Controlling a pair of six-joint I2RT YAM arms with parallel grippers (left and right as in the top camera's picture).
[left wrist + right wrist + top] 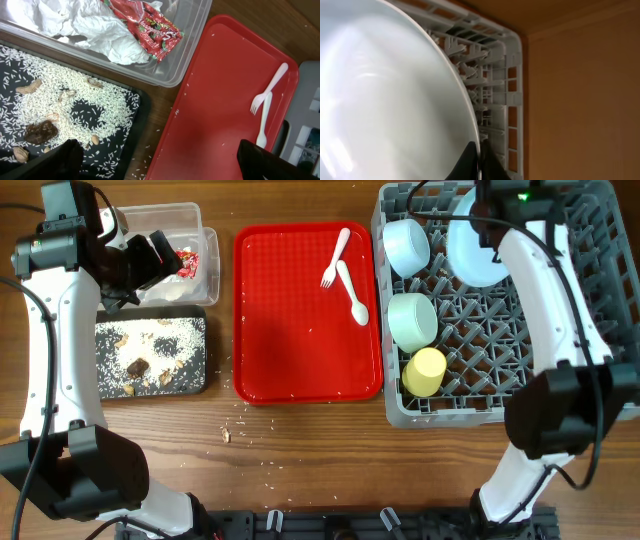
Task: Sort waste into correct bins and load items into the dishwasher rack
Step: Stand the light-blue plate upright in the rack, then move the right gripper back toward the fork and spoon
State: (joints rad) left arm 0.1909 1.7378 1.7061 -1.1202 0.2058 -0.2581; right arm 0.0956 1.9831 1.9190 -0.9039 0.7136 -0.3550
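Right now my right claw [479,161] pinches the plate [385,100] by its rim inside the rack [506,95]. My left claw [162,157] hangs spread wide near the tub [192,45].

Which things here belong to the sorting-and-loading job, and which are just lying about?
Job: tissue, wrapper, clear tub, rice, black tray, plate, blue bowl, green bowl, cup, rack, fork, spoon, red tray.
Lying about: nothing.

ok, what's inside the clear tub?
Crumpled white tissue and a red-and-white wrapper lie inside the clear tub. Its floor beneath them is covered, and overhead the left arm hides part of it.
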